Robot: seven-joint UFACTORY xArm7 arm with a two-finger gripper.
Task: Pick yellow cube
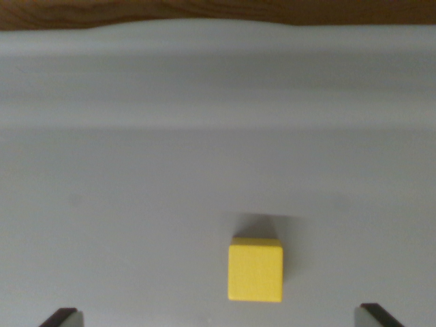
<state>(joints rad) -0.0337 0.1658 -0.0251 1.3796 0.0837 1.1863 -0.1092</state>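
Lining up on the cube

My claw (218,317) is spread wide, tips at the bottom corners; the yellow cube (255,270) sits untouched lower centre-right on the grey bench (136,204), wood edge (204,10) along the top. Next, I judge: shift right, descend, close.

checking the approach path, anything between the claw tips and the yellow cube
Nothing: in the wrist view only bare grey surface separates the open claw from the yellow cube.
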